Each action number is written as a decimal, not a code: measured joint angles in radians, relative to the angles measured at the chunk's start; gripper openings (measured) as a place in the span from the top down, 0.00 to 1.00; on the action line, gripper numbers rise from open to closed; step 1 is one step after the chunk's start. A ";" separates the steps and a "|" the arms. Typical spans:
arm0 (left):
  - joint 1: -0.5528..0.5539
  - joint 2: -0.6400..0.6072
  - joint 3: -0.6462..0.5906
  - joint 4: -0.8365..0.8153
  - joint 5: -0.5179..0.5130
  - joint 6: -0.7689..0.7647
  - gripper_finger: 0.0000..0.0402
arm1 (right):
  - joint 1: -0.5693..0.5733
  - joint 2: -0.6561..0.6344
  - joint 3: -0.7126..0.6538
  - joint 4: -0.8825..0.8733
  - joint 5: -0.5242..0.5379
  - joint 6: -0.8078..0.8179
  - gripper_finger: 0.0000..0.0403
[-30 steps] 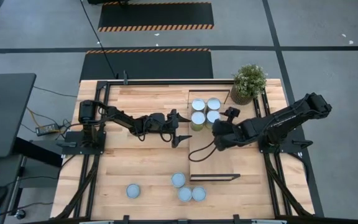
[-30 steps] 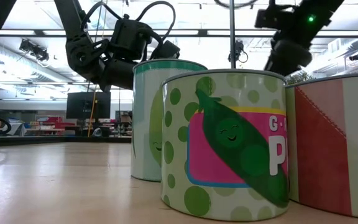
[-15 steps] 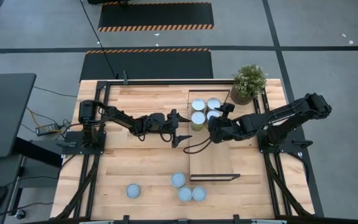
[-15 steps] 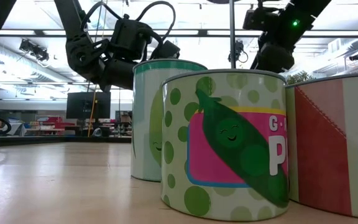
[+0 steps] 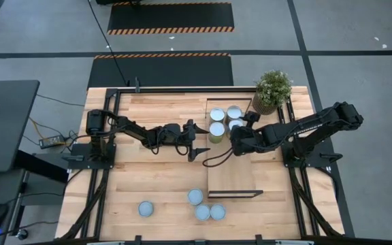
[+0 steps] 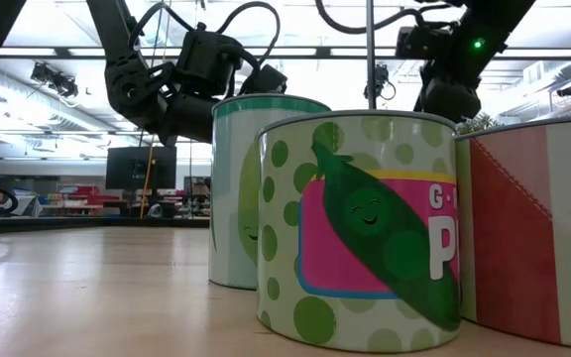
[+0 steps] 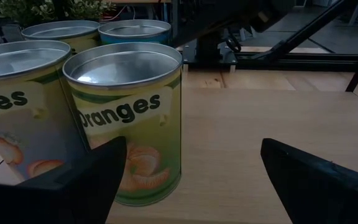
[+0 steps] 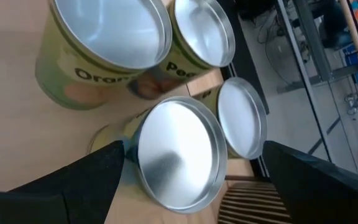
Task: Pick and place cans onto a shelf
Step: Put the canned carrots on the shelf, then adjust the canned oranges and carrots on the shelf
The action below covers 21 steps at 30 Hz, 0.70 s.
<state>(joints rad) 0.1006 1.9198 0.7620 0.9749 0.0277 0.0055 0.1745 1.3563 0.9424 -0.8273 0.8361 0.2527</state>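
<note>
Taking the shelf [image 5: 231,170] as my landmark, it lies on the right half of the tabletop [image 5: 148,177], its long axis running from the plant [image 5: 272,88] toward the near edge. Four cans [image 5: 217,129] stand upright clustered on its far end; four more cans [image 5: 202,211] wait on the tabletop off its near end. My right hand [image 5: 249,117] hovers over that far cluster, wide open and empty. My left hand [image 5: 194,141], also wide open and empty, sits just beside the shelf's left edge, nearer the clustered cans.
</note>
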 joint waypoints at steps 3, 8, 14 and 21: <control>0.000 0.000 0.000 0.000 0.000 0.000 0.06 | 0.007 0.000 0.000 -0.022 -0.008 0.029 0.03; 0.000 0.000 0.000 0.000 0.000 -0.002 0.06 | 0.038 0.000 0.000 -0.024 -0.050 0.076 0.03; -0.011 0.000 0.000 0.000 0.000 -0.001 0.06 | 0.098 0.000 0.000 -0.036 -0.045 0.146 0.03; -0.011 0.000 0.000 0.010 -0.025 0.000 0.06 | 0.145 0.000 0.000 -0.037 -0.043 0.193 0.03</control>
<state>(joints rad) 0.0892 1.9198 0.7616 0.9846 0.0022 0.0055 0.3198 1.3563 0.9421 -0.8642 0.7928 0.4460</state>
